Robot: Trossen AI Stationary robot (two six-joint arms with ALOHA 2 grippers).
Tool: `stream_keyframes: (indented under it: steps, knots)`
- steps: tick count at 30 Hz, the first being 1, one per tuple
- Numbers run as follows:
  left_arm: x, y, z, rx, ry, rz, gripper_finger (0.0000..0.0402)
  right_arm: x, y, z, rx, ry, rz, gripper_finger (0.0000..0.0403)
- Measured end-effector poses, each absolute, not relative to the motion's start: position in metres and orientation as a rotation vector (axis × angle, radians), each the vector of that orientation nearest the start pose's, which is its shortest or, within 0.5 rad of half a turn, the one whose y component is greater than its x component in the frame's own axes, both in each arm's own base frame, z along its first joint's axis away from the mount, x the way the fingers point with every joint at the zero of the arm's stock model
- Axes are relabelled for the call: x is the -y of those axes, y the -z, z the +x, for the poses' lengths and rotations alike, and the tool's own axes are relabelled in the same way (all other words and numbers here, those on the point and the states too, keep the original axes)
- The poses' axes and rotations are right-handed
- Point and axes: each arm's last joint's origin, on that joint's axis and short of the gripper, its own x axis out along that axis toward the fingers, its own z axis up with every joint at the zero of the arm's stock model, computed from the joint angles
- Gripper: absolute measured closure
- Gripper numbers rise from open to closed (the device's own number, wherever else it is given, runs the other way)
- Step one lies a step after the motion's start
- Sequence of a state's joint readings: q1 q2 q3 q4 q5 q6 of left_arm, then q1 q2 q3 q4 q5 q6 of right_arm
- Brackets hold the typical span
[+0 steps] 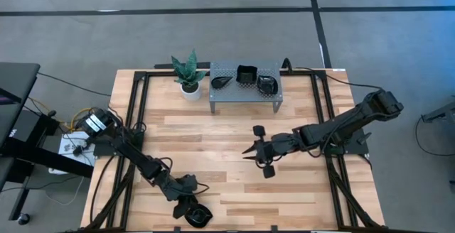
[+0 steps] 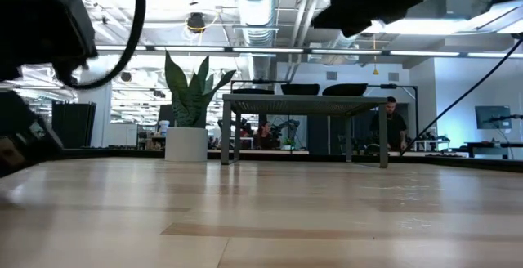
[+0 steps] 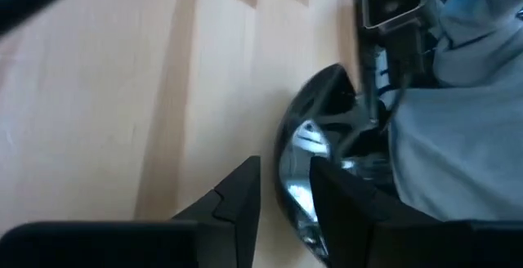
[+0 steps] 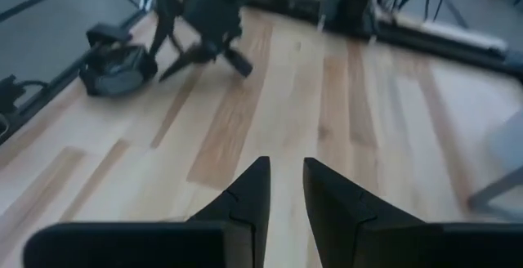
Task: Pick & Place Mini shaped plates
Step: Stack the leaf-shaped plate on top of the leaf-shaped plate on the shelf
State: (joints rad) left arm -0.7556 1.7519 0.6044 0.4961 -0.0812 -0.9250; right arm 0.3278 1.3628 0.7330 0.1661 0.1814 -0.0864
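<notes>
One mini shaped plate (image 1: 201, 217), glossy black, lies on the wood at the table's near edge, left of centre. My left gripper (image 1: 193, 210) slants down onto it, open, its fingers (image 3: 245, 198) standing on either side of the plate's rim (image 3: 292, 190). Three more black plates (image 1: 247, 74) rest on the grey perforated rack (image 1: 245, 92) at the far side. My right gripper (image 1: 249, 152) hangs above the middle of the table, fingers (image 4: 249, 188) a little apart with nothing between them. My left gripper has one finger over the plate's hollow (image 3: 327, 129) and the other outside the rim, slanting down from the table's left and far side. Whether either finger touches the rim, I cannot tell. The plate lies on the table.
A white pot with a green plant (image 1: 188, 73) stands left of the rack, whose legs (image 2: 225, 133) rest on the wood. Black rails (image 1: 135, 112) run along the table's left and right sides. Bare wood lies between the two grippers. People show in the room behind (image 2: 392, 125).
</notes>
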Motion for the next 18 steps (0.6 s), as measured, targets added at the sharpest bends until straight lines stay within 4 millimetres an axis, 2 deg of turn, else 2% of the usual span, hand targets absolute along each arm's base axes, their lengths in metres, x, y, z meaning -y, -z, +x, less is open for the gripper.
stream_keyframes:
  steps: [8,11,13,15,18]
  knots:
    - [0.205,-0.093,0.221,-0.86,0.311,-0.535,0.0335,-0.083,-0.23,0.276,-0.364,-0.157,-0.257,0.0321]
    - [0.202,-0.098,0.22,-0.817,0.299,-0.445,0.0366,-0.081,-0.23,0.276,-0.36,-0.153,-0.257,0.0307]
    - [0.198,-0.108,0.222,-0.735,0.273,-0.388,0.0389,-0.081,-0.231,0.277,-0.357,-0.153,-0.256,0.0294]
    - [0.195,-0.121,0.226,-0.66,0.267,-0.367,0.0394,-0.082,-0.232,0.277,-0.339,-0.152,-0.253,0.0281]
    - [0.185,-0.127,0.233,-0.621,0.252,-0.286,0.0393,-0.083,-0.234,0.278,-0.323,-0.178,-0.245,0.0263]
